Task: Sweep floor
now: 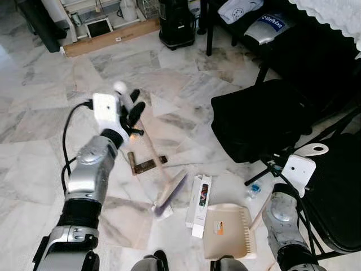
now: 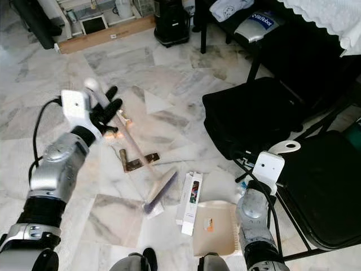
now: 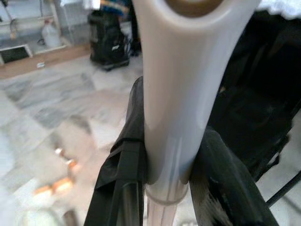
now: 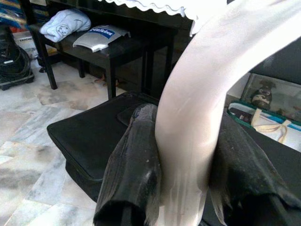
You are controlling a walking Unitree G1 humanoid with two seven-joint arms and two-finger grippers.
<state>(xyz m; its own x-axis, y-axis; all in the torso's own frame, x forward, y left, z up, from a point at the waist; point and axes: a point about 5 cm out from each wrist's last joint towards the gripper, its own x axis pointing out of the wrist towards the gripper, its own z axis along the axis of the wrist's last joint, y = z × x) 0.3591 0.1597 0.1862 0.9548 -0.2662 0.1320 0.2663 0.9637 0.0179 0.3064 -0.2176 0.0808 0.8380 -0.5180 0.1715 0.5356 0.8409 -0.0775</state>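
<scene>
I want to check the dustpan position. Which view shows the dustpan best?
The left eye view: the whole dustpan lies on the floor beside the white box. The right eye view shows the same; the right wrist view shows its handle, held by the right tool.

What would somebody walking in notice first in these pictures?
Probably the left hand raised over the marble floor, shut on the handle of a small broom whose head rests near a white box. Next, the right hand grips the pale handle of a beige dustpan lying by that box. A black bag sits to the right.
</scene>
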